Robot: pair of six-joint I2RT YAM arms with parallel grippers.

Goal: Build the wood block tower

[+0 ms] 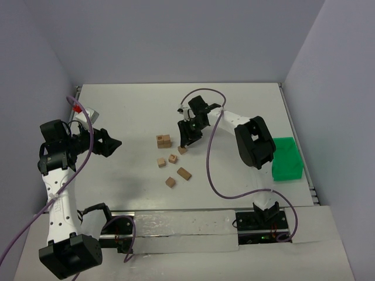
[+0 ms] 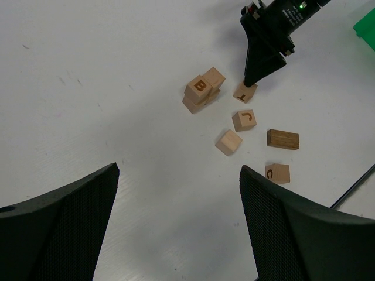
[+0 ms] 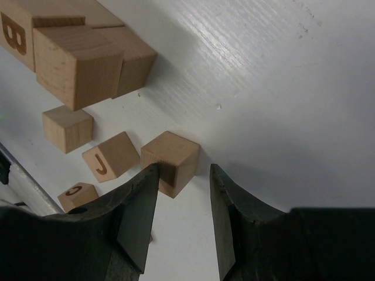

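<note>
**Right pincer narrow at a block beside the low tower**

The right pincer (image 1: 184, 143) points down at the surface (image 1: 129, 111) with its jaws narrow and its tips at a lettered block (image 3: 173, 159). I cannot tell whether they clamp it. Just left of it stands the wood block tower (image 1: 164, 140), a low stack topped by a B block (image 2: 200, 86). Four loose blocks (image 2: 244, 120) lie nearer the arms. The left pincer (image 1: 110, 144) hangs wide open, well apart.

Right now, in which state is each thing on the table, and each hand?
left hand, open, holding nothing.
right hand, half closed, tips at the T block; grip unclear.
tower, begun, a few blocks stacked.
loose blocks, lying apart, unstacked.
</note>
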